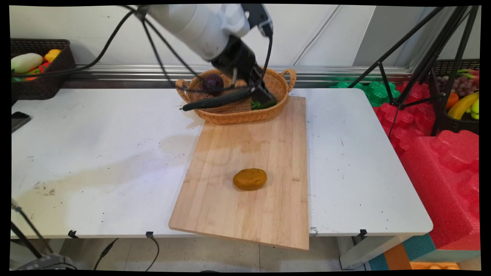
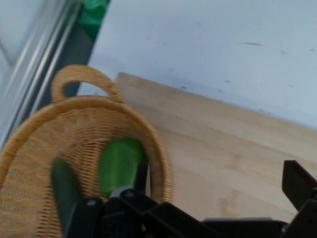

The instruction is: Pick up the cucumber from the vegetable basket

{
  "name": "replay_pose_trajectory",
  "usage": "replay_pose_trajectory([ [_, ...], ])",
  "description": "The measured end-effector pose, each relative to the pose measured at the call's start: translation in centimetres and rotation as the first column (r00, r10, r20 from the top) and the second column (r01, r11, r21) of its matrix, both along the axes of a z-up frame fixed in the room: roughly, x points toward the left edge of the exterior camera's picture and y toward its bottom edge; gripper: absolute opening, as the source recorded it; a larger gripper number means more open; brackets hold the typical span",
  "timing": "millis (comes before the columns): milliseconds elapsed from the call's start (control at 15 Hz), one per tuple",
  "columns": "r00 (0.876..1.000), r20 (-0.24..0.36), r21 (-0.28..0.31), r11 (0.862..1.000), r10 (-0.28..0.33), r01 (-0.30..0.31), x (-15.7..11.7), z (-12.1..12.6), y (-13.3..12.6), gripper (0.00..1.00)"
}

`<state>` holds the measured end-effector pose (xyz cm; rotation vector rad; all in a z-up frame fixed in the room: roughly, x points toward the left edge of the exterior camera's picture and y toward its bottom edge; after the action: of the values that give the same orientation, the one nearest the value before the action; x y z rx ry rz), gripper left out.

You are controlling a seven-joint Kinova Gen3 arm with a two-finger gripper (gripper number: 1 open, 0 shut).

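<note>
White desk [image 1: 96, 153] under a pale wall, and our tool [image 1: 264, 97] is above the wicker basket [image 1: 238, 115].

From the main view we see the basket at the far end of the cutting board [image 1: 245, 184], its front edge resting on the board. A dark cucumber [image 1: 215, 102] lies across the basket's near rim, poking out past its left side; a dark purple fruit [image 1: 213, 83] sits inside toward the back left, and a green vegetable [image 1: 257, 105] lies inside just below the tool. A brown, potato-like lump [image 1: 249, 179] rests well in front of the basket, on the board. From the hand view we see the basket [image 2: 148, 134] with the green vegetable [image 2: 119, 163] and a dark green cucumber [image 2: 64, 191] inside it, the board [image 2: 223, 148] next to it. The tool's fingers are apart.
</note>
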<state>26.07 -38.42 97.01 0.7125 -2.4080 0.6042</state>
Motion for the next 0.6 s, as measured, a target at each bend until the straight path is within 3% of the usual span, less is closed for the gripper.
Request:
replay_pose_trajectory([
  [267, 0.997, -0.010, -0.008, 0.997, 0.082, -0.082, 1.2, 0.4, -3.1, 1.00],
  [600, 0.980, -0.002, 0.016, 0.980, 0.201, -0.201, 3.7, -0.9, -6.6, 1.00],
])
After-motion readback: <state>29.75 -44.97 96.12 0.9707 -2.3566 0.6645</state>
